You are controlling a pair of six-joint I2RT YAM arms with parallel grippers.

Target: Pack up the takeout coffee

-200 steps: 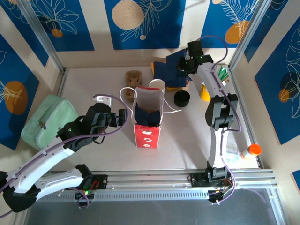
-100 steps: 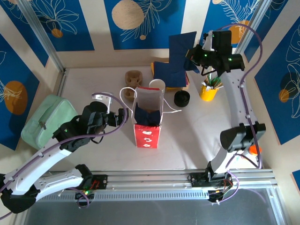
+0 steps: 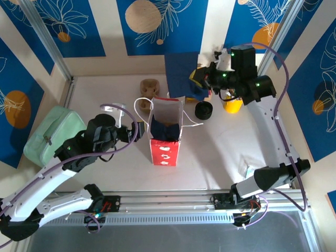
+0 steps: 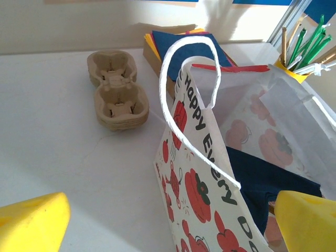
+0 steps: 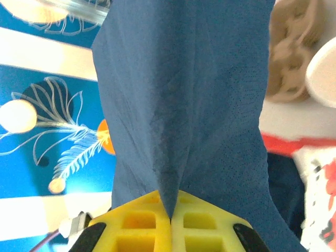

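Observation:
The takeout coffee (image 3: 203,109), seen from above as a round black lid, stands on the table right of the red-and-white paper bag (image 3: 165,131). My right gripper (image 3: 203,79) hangs above and behind the cup, shut on a dark blue napkin (image 3: 182,73) that droops from its yellow fingertips (image 5: 147,220); the right gripper (image 5: 170,212) pinches the napkin (image 5: 184,105) at a fold. Another blue napkin lies inside the bag (image 4: 210,173). My left gripper (image 3: 137,128) is open at the bag's left wall, and in the wrist view the left gripper (image 4: 168,226) has that wall between its fingers.
A brown pulp cup carrier (image 3: 149,86) sits behind the bag, with a stack of coloured napkins (image 4: 178,44) beside it. The yellow cup of sticks and straws (image 3: 232,104) stands at the back right. A lidless white cup (image 5: 323,73) shows near the carrier. A green pouch (image 3: 52,134) lies at far left.
The right arm lifted a blue napkin off the stack and swung it left, toward the bag; the napkin now hangs higher. The left arm barely shifted.

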